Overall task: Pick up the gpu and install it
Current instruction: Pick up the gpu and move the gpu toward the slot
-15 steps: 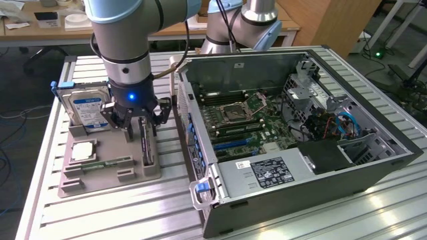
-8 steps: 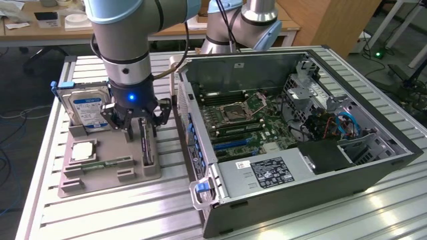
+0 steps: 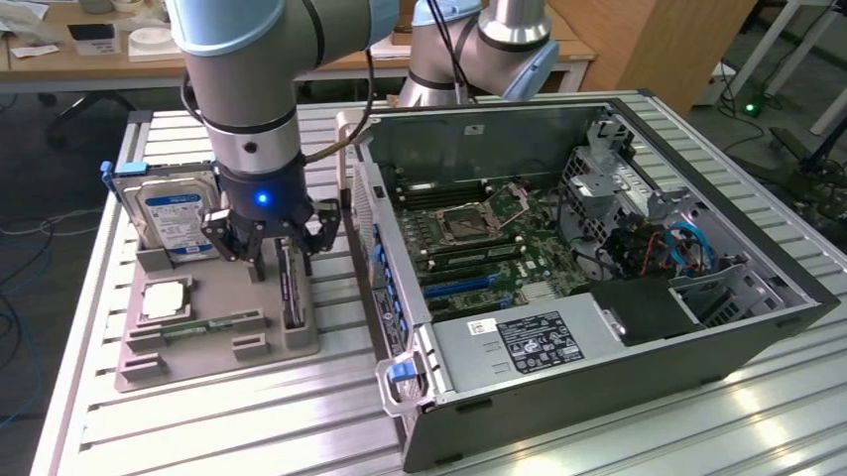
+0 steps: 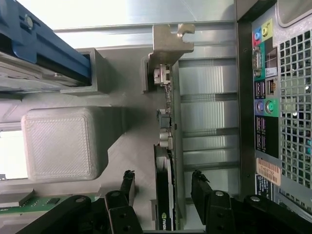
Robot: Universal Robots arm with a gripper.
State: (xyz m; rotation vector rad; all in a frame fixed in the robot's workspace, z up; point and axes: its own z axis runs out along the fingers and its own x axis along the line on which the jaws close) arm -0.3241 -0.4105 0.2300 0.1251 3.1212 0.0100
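Note:
The gpu (image 3: pixel 292 290) stands on its edge in a slot of the grey holder tray (image 3: pixel 198 359), at the exterior view's left of the open computer case (image 3: pixel 688 327). In the wrist view the gpu (image 4: pixel 165 204) shows edge-on, dark, with its silvery metal end (image 4: pixel 171 46) farther off. My gripper (image 3: pixel 273 256) hangs just over the card's near end. It is open, and its black fingertips (image 4: pixel 127 179) stand on either side of the card without touching it. The gripper (image 4: pixel 163 181) holds nothing.
A hard drive (image 3: pixel 179 210) with a blue-white label stands at the tray's far end, with a processor chip (image 3: pixel 165 297) and a green memory stick (image 3: pixel 212 324) lying beside the card. The case's motherboard (image 3: pixel 470 238) lies exposed. Its rear port panel (image 4: pixel 265 97) is close by.

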